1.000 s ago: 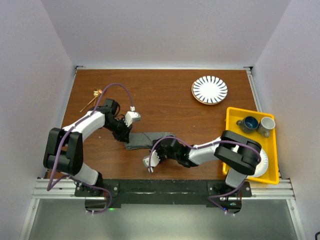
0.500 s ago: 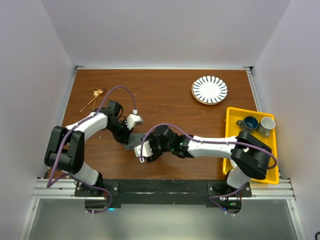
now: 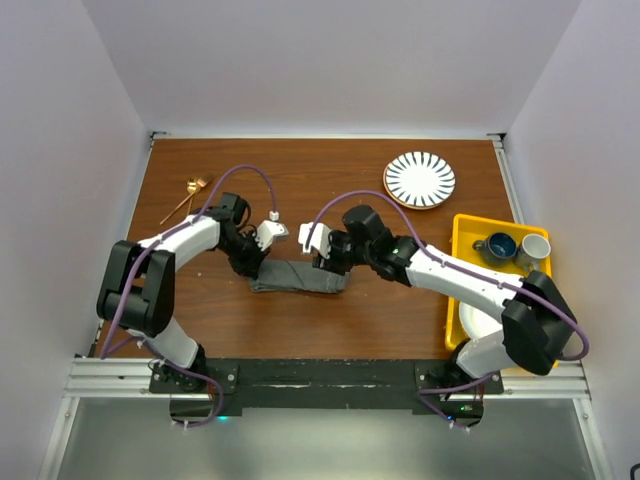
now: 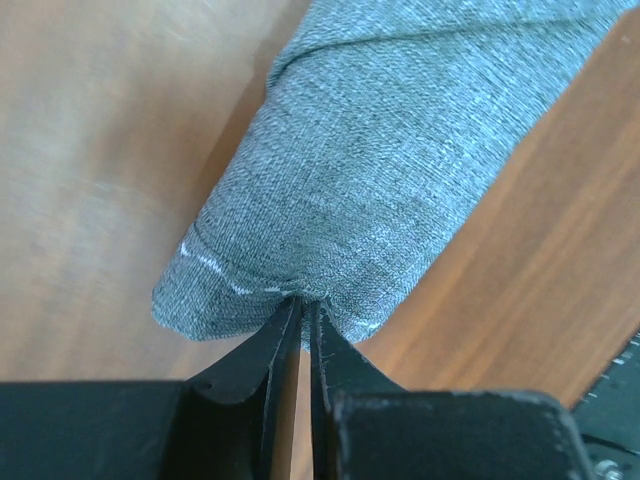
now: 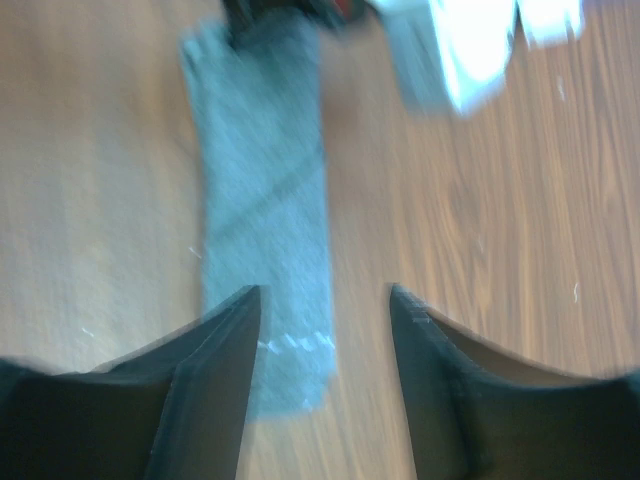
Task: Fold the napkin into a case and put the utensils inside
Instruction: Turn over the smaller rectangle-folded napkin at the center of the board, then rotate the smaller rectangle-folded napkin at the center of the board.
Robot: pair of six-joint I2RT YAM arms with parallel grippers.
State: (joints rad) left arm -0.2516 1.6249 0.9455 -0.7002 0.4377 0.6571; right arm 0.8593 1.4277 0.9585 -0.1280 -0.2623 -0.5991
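Right gripper (image 5: 325,297) rises, fingers spread over the case (image 3: 298,277), now a flat strip mid-table. Left gripper (image 4: 302,306) pinches its end. Fold looks done; utensils (image 3: 189,196) wait far left.

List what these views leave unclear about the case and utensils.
- utensils: top view, too small to count or tell apart.
- case: left wrist view, layers pinched by the left gripper hidden in the fold.
- case opening: right wrist view, blurred beneath the open right gripper.
- yellow tray: top view, near end under the right arm.
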